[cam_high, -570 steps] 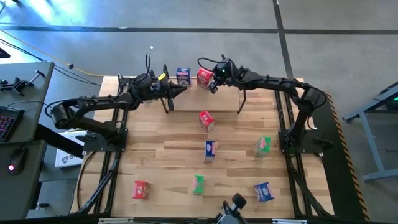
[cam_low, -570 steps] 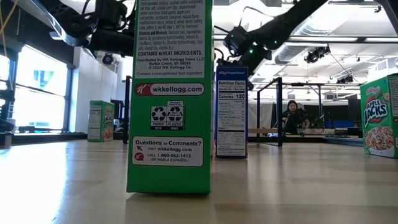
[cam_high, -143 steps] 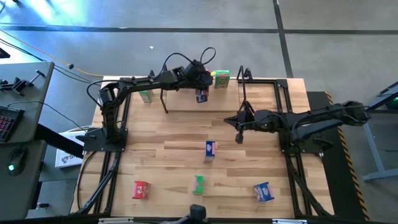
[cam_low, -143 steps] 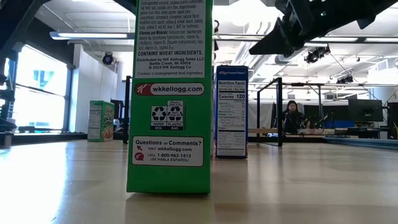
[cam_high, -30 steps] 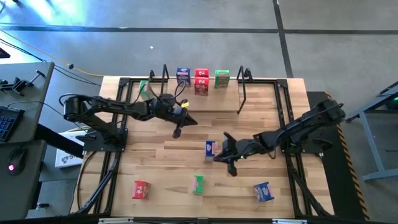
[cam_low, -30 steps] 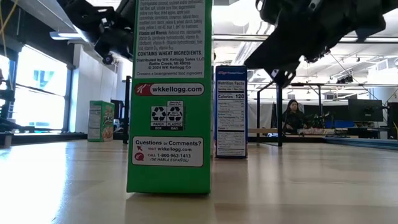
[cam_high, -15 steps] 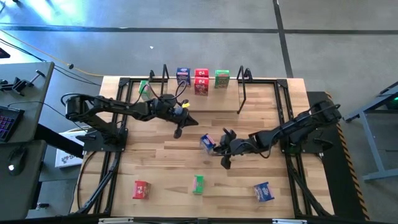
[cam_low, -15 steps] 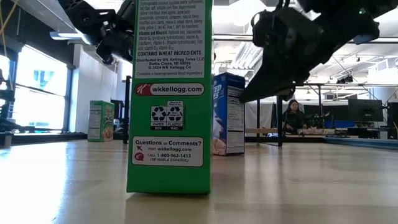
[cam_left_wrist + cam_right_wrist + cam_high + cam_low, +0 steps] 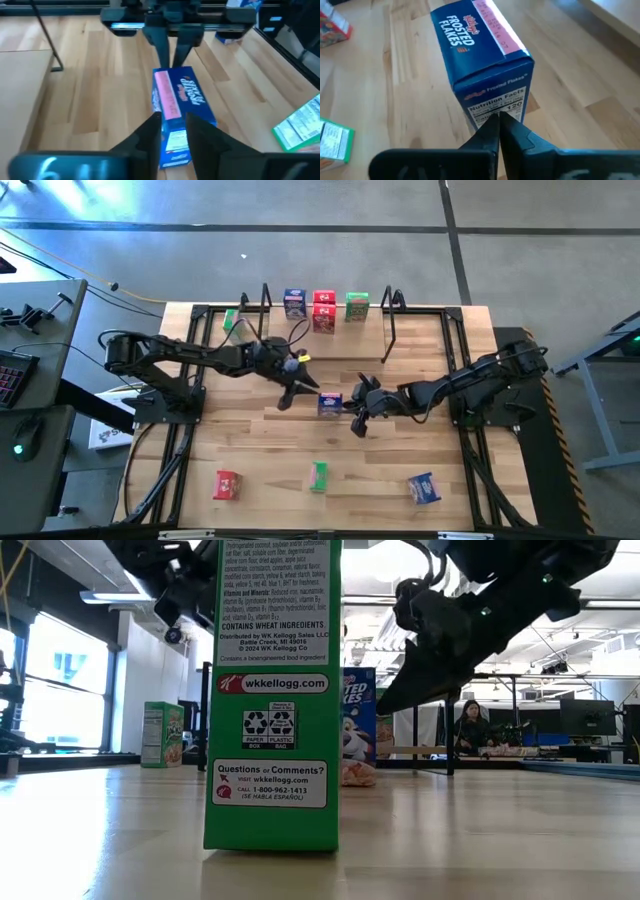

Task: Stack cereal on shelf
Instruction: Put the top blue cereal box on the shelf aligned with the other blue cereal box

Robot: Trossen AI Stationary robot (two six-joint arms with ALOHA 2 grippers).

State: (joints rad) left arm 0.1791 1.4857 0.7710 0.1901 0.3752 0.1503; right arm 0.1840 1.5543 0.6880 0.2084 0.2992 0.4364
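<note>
A blue cereal box (image 9: 329, 404) stands on the table between my two grippers; it also shows in the low view (image 9: 358, 730). My right gripper (image 9: 348, 411) is shut and sits against the box's right side (image 9: 496, 120). My left gripper (image 9: 287, 398) is a little open, just left of the box and above the table; the box's near end shows through the finger gap (image 9: 174, 131). The shelf (image 9: 325, 332) at the far edge carries blue (image 9: 294, 302), red (image 9: 324, 311) and green (image 9: 356, 305) boxes. My right gripper pushes with its shut fingertips (image 9: 498, 125) against the box's narrow side, on the nutrition panel (image 9: 495, 106). The fingers come from the table's right, slanting down. The box stands with its bottom on the table.
A red box (image 9: 227, 484), a green box (image 9: 319, 476) and a blue box (image 9: 424, 488) stand near the front edge. Another green box (image 9: 232, 320) is by the shelf's left end. The shelf's black wire supports (image 9: 390, 330) stand at both ends.
My right gripper has gone toward the far edge and a little left, shut, pushing the blue box. The box has slid along the table the same way and turned about, still standing, and now sits close to my left gripper.
</note>
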